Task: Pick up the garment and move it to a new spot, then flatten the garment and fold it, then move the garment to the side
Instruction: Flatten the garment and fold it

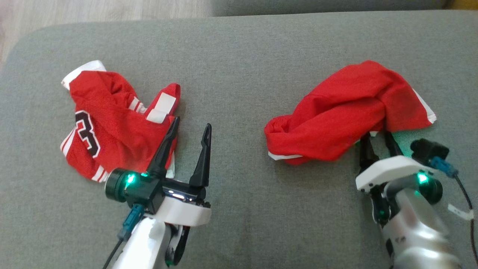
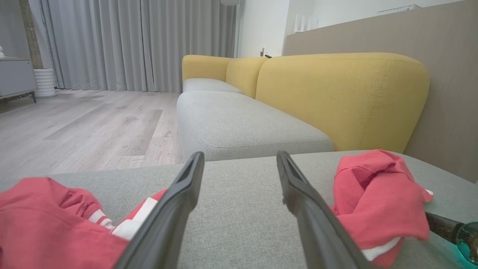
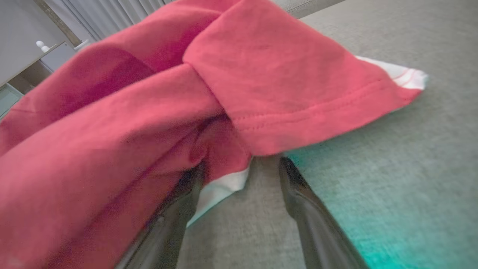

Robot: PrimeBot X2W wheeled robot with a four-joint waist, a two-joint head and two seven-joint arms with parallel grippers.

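Two crumpled red garments lie on the grey cushion [image 1: 239, 56]. A red jersey [image 1: 112, 123] with white trim and a black number sits at the left. A plain red garment [image 1: 347, 112] with a white hem sits at the right. My left gripper [image 1: 191, 123] stands open just right of the jersey, its left finger over the jersey's edge and nothing between its fingers [image 2: 241, 155]. My right gripper [image 1: 377, 140] is open at the near edge of the plain garment [image 3: 186, 93]. Its fingertips [image 3: 242, 164] are at the cloth's edge, and both show in the right wrist view.
Wood floor [image 1: 93, 11] shows beyond the cushion's far left edge. In the left wrist view a grey sofa seat [image 2: 239, 123] with yellow backrests [image 2: 336, 97] stands beyond the cushion, with curtains [image 2: 130, 45] behind. Bare cushion lies between the two garments.
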